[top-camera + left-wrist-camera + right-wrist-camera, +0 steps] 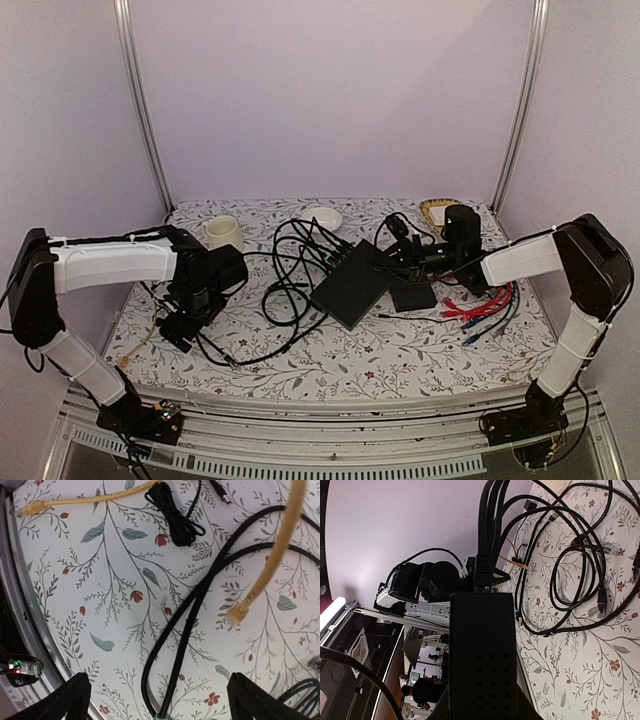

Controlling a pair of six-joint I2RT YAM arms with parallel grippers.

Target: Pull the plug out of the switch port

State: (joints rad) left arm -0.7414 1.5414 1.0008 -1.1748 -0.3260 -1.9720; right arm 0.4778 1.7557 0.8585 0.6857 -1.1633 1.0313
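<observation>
Jaws on the left arm [110, 262] are wide open and hold nothing. They hang over the flowery desk [115, 560], near its front left side. Two black wires [190, 625] lie on the desk under them, and a yellow wire [280, 540] ends close by. Behind that arm stands a mug [222, 232]. A messy heap [290, 275] of black wires fills the middle, with a white bowl [322, 215] behind it. The switch [352, 283] is in the middle of the desk, just right of the heap. Black plugs [482, 572] stick in one end of it. A small black box [412, 294] sits just beside its right side. Jaws on the right arm [520, 258] are nearly closed and pinch the switch at the end away from the plugs. Red and blue wires [480, 305] lie further right.
</observation>
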